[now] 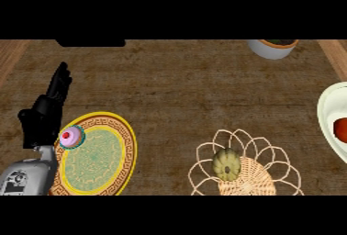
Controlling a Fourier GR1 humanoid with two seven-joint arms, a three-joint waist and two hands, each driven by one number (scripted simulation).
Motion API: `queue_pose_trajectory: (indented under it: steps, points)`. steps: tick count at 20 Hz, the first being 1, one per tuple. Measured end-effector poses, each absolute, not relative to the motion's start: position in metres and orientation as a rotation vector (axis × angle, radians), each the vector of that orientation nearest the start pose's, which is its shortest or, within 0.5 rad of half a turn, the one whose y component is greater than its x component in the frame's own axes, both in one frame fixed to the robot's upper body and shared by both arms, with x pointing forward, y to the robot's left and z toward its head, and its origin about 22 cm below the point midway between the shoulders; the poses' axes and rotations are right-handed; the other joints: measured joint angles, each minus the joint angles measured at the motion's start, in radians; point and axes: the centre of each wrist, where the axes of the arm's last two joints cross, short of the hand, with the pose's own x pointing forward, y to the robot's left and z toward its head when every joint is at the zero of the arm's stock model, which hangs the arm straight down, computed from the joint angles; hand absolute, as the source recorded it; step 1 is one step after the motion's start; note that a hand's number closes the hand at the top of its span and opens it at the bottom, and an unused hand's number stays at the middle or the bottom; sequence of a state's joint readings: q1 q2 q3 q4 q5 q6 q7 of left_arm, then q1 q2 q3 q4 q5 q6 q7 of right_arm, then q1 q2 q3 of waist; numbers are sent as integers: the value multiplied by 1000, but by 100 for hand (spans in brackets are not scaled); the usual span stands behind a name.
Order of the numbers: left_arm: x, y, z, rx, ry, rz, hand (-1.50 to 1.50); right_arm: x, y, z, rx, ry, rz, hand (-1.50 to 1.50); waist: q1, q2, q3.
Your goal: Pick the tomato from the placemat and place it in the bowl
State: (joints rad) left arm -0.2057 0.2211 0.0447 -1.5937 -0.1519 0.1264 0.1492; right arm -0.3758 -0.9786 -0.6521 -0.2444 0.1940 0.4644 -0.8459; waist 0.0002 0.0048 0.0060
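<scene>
Look to three o'clock: a red round shape, cut off by the frame's edge, sits inside the pale bowl (327, 120) there, not on any mat, and no hand is near it. If you must handle the tomato, I judge it light, smooth and a little slippery, soft enough to bruise, so cup it around its widest part from above instead of pinching the top. Moving outward, at about five o'clock lies the woven placemat (257, 181) with its looped edge, and on it rests the tomato, small, ribbed and yellow-green, well apart from the bowl. At one o'clock a grey pot (271, 48) with brown contents stands at the top edge. Across the counter at eight o'clock you see a yellow-rimmed plate (102, 158), with a pink cupcake (71, 137) sitting on its upper left rim. Just beside that cupcake, at nine o'clock, the left hand (42, 117) rests with fingers straight and pointing up, holding nothing. Your right hand does not show at all, so you cannot tell its state.
</scene>
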Motion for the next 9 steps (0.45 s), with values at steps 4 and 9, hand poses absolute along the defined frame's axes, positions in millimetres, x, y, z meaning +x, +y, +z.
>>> queue_pose_trajectory:
  steps: [4,9]
  points:
    - [286,269,72,396,-1644,-148,0,163,-615,74,-597,-1648,117,-150,-9,-3,1]
    - [287,268,71,396,-1640,-153,0,151,-616,69,-595,-1644,131,-150,-14,-4,1]
